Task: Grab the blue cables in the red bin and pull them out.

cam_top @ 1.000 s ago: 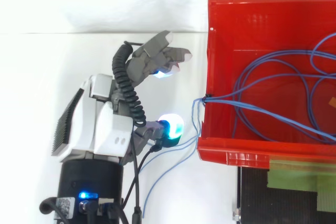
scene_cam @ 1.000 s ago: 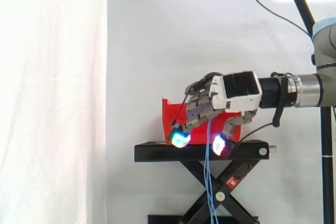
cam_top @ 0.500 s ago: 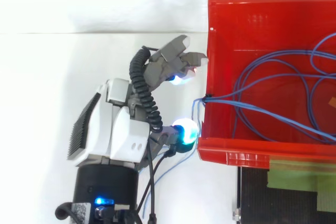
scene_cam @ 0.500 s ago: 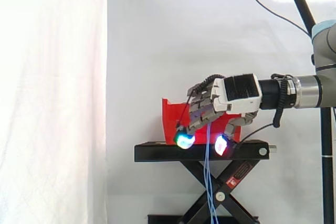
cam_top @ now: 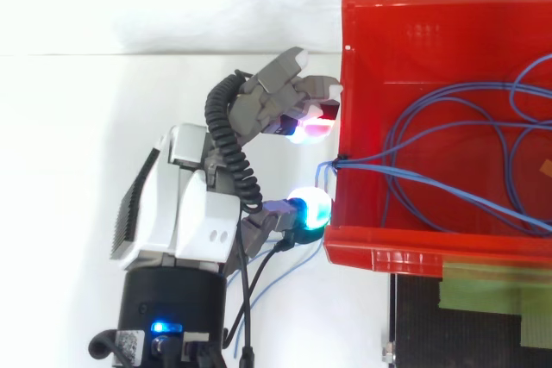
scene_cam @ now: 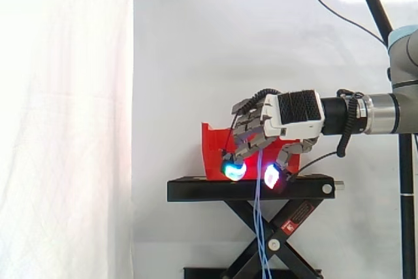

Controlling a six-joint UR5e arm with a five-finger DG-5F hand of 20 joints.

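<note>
thin blue cables point(cam_top: 355, 161), looped in red bin point(cam_top: 431, 32)

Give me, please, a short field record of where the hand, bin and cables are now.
Hand: just outside the red bin, at its side wall
Red bin: on the black stand
Blue cables: looped inside the bin, draped over that wall, hanging down past the stand's top
Task state: cables not yet pulled out

The red bin point(scene_cam: 212, 153) is being carried on the flat top of the black scissor stand point(scene_cam: 196, 189), where green tape point(cam_top: 483, 296) is also being held.
</note>
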